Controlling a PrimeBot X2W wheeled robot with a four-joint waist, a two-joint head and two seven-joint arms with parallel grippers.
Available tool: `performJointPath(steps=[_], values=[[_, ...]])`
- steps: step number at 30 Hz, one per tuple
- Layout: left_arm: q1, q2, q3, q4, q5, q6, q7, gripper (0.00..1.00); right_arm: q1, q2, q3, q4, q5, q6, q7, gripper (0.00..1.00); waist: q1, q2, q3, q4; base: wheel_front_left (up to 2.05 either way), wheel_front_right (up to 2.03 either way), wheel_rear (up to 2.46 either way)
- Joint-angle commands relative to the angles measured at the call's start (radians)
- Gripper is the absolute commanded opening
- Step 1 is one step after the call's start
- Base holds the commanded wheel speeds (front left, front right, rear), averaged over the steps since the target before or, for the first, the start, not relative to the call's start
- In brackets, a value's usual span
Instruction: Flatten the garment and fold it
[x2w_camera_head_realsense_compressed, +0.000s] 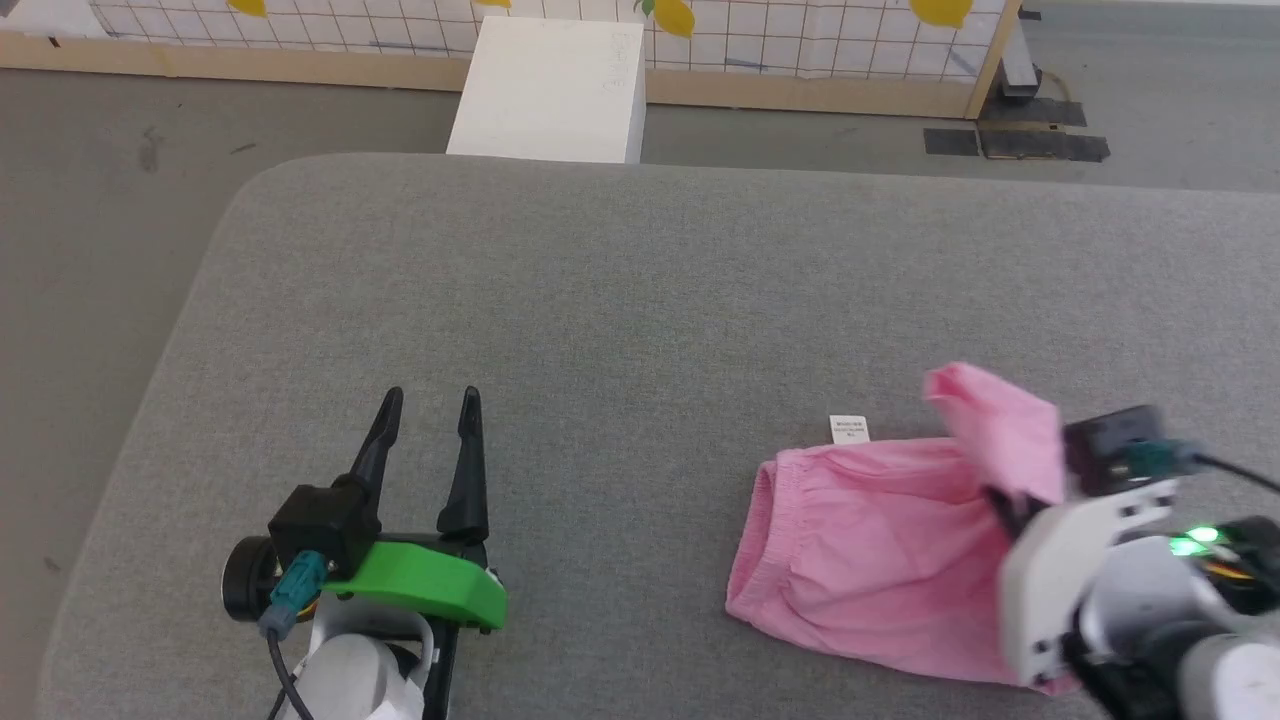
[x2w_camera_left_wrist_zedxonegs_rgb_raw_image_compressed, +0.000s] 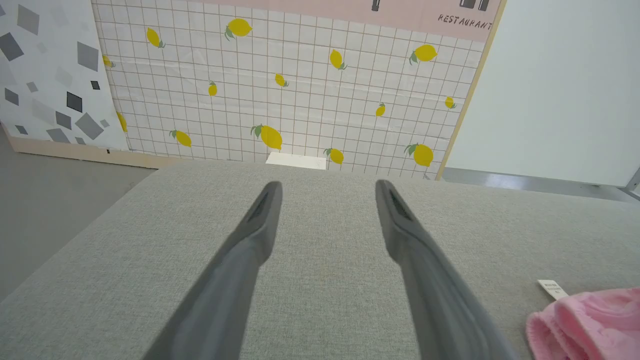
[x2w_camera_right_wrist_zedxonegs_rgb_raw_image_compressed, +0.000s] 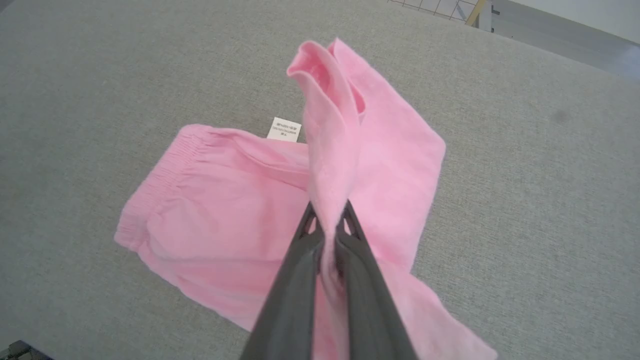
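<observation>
The light-pink garment (x2w_camera_head_realsense_compressed: 870, 540) lies on the grey padded table (x2w_camera_head_realsense_compressed: 620, 300) at the lower right, its gathered waistband toward the left and a small white tag (x2w_camera_head_realsense_compressed: 850, 429) at its far edge. My right gripper (x2w_camera_right_wrist_zedxonegs_rgb_raw_image_compressed: 328, 212) is shut on a fold of the garment (x2w_camera_right_wrist_zedxonegs_rgb_raw_image_compressed: 225, 210) and holds that part lifted off the table, the raised flap (x2w_camera_head_realsense_compressed: 995, 425) standing above the rest. The white tag (x2w_camera_right_wrist_zedxonegs_rgb_raw_image_compressed: 284, 129) lies just beyond the waistband. My left gripper (x2w_camera_head_realsense_compressed: 428, 403) stands open over bare table at the lower left, well clear of the cloth; the garment's edge (x2w_camera_left_wrist_zedxonegs_rgb_raw_image_compressed: 590, 320) shows at the left wrist view's lower right.
A white box (x2w_camera_head_realsense_compressed: 550, 90) stands on the floor beyond the table's far edge. Behind it runs a tiled wall panel with lemon prints (x2w_camera_left_wrist_zedxonegs_rgb_raw_image_compressed: 300, 90). The table's rounded left corner (x2w_camera_head_realsense_compressed: 240, 200) drops to grey floor.
</observation>
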Motion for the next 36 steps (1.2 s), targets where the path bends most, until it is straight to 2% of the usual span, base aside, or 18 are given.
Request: performJointPath(steps=[1,6,8,12,13,14,15,18,21,25,30,31,36], values=[[0.002,-0.003,0.0,0.002,-0.002,-0.007,-0.005,1.0,-0.011,0.0,0.049,-0.007,0.011,-0.001,0.009,0.0,0.0,0.0,0.0,0.002,0.0,0.0,0.0],[-0.005,-0.003,-0.007,0.004,-0.006,-0.01,-0.005,1.0,-0.078,0.019,0.193,0.079,0.017,-0.001,-0.003,0.0,0.0,0.0,0.006,0.016,0.0,0.0,0.0],[-0.008,-0.003,-0.012,0.004,-0.01,-0.011,-0.005,1.0,-0.126,0.05,0.243,0.169,0.023,-0.001,-0.032,0.0,0.0,0.0,0.016,0.026,0.0,0.0,0.0],[-0.015,-0.003,-0.023,0.007,-0.013,-0.011,-0.005,1.0,-0.179,0.077,0.279,0.291,0.035,-0.001,-0.074,0.0,0.0,0.0,0.029,0.043,0.0,0.0,0.0],[-0.016,-0.003,-0.025,0.007,-0.014,-0.01,-0.005,1.0,-0.188,0.081,0.285,0.314,0.041,-0.001,-0.084,0.27,0.0,0.0,0.031,0.047,0.0,0.0,0.0],[-0.017,-0.003,-0.026,0.007,-0.015,-0.009,-0.005,1.0,-0.196,0.085,0.297,0.337,0.057,-0.001,-0.094,0.86,0.0,0.0,0.034,0.05,0.0,0.0,0.0],[-0.017,-0.003,-0.027,0.007,-0.015,-0.009,-0.005,1.0,-0.201,0.088,0.301,0.352,0.075,-0.001,-0.101,1.0,0.0,0.0,0.035,0.052,0.0,0.0,0.0],[-0.017,-0.003,-0.024,0.007,-0.014,-0.008,-0.005,1.0,-0.215,0.094,0.312,0.364,0.136,-0.001,-0.135,1.0,0.0,0.0,0.037,0.053,0.0,0.0,0.0],[-0.014,-0.003,-0.019,0.006,-0.012,-0.007,-0.005,1.0,-0.218,0.097,0.296,0.323,0.199,-0.001,-0.201,1.0,0.0,0.0,0.035,0.049,0.0,0.0,0.0],[-0.011,-0.003,-0.012,0.0,-0.011,-0.003,-0.005,1.0,-0.204,0.098,0.235,0.218,0.29,-0.001,-0.374,1.0,0.0,0.0,0.028,0.035,0.0,0.0,0.0],[-0.005,-0.003,-0.006,-0.009,-0.009,0.0,-0.005,1.0,-0.117,0.098,0.052,0.147,0.357,-0.001,-0.572,1.0,0.0,0.0,0.015,0.01,0.0,0.0,0.0],[0.001,-0.003,-0.001,-0.013,-0.007,0.001,-0.005,1.0,-0.052,0.098,-0.056,0.163,0.394,-0.001,-0.641,1.0,0.0,0.0,0.007,-0.005,0.0,0.0,0.0],[0.003,-0.003,0.003,-0.016,-0.007,-0.003,-0.005,1.0,0.016,0.099,-0.139,0.251,0.412,-0.001,-0.662,1.0,0.0,0.0,0.005,-0.019,0.0,0.0,0.0]])
